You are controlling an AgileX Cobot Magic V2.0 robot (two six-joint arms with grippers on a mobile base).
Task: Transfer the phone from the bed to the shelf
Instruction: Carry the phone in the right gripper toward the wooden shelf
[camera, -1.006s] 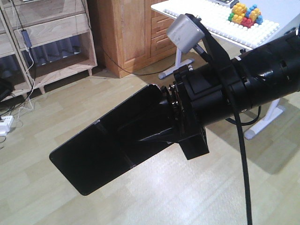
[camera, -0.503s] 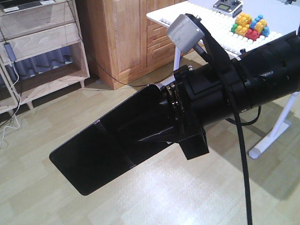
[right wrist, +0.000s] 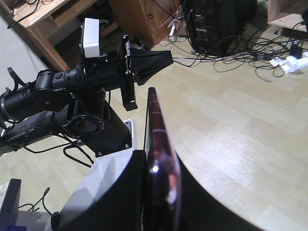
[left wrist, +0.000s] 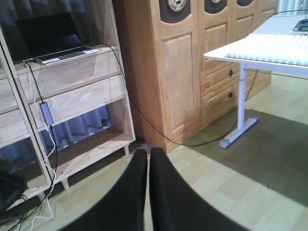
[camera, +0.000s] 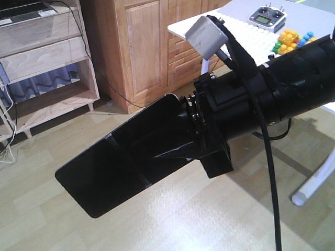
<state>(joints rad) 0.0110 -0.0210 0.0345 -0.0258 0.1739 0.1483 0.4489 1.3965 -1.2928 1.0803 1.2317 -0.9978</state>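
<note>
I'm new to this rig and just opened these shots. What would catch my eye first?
The glossy black phone, clamped in the right claw, fills the middle of the front view. Next, in the left wrist view, comes the pale wooden shelf at left, with the left claw shut and empty at the bottom edge.

- The right arm's glossy black cylindrical casing [camera: 298,78] is ending in a blocky black wrist mount [camera: 217,130].
- A small silver-grey camera box [camera: 207,35] is sitting on a black bracket.
- A thin black cable [camera: 270,178] is running past small silver screws [camera: 194,112].
- The left arm's smooth black tapered fingers [left wrist: 127,192] are narrowing to rounded tips.
- A white camera box [right wrist: 90,37] is topping black jointed links [right wrist: 48,91].
</note>
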